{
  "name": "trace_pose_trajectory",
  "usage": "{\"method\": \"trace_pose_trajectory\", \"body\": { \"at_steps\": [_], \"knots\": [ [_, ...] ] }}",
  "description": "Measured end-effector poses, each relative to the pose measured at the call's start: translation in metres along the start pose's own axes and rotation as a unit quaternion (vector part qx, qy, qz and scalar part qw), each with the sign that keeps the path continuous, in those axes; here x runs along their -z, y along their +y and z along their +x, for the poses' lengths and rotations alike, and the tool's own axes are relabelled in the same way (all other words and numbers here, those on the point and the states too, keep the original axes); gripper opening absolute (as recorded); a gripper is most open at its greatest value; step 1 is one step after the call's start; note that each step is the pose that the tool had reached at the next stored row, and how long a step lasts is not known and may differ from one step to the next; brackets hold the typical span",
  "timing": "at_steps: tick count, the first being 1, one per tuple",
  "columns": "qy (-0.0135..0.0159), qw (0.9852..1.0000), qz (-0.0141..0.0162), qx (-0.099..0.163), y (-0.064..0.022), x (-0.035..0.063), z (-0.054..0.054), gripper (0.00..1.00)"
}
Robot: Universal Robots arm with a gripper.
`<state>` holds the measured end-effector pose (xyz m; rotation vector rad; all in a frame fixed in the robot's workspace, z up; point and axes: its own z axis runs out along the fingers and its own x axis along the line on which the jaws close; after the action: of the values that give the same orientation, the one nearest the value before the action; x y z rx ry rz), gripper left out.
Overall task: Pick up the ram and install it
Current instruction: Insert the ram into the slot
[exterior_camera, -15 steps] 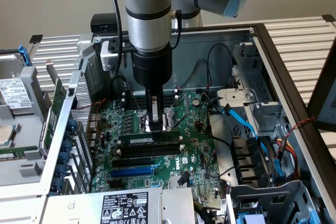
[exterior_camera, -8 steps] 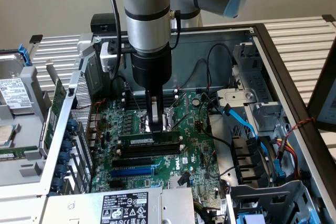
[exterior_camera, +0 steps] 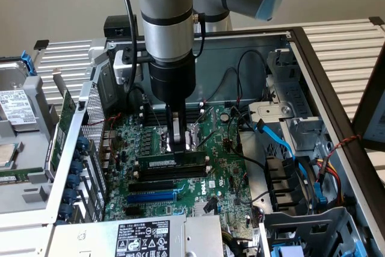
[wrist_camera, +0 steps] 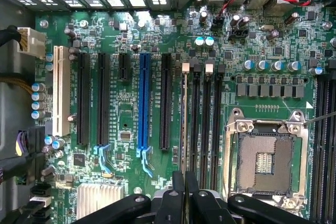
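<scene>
Open computer case (exterior_camera: 219,52), motherboard (exterior_camera: 222,179) within; end effector (exterior_camera: 178,148) narrowed on the ram (exterior_camera: 153,162), held on edge over the memory slots (wrist_camera: 205,124) toward the motherboard's middle beside the CPU socket (wrist_camera: 265,158); seating likely needs the stick square to one slot, pressed evenly along its length.

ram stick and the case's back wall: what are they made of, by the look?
ram: green circuit-board laminate, probably fibreglass, matte, with dark chips and a white label; case back wall: bare grey sheet metal, likely steel, dull sheen, folded rim.
</scene>
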<state>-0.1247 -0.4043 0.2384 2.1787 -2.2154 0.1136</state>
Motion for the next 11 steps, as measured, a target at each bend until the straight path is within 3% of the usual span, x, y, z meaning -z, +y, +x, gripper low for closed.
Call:
{"method": "trace_pose_trajectory", "body": {
  "at_steps": [11],
  "knots": [
    [0.0,1.0,0.0005,-0.004,0.0009,-0.0019,-0.0004,0.13]
  ]
}}
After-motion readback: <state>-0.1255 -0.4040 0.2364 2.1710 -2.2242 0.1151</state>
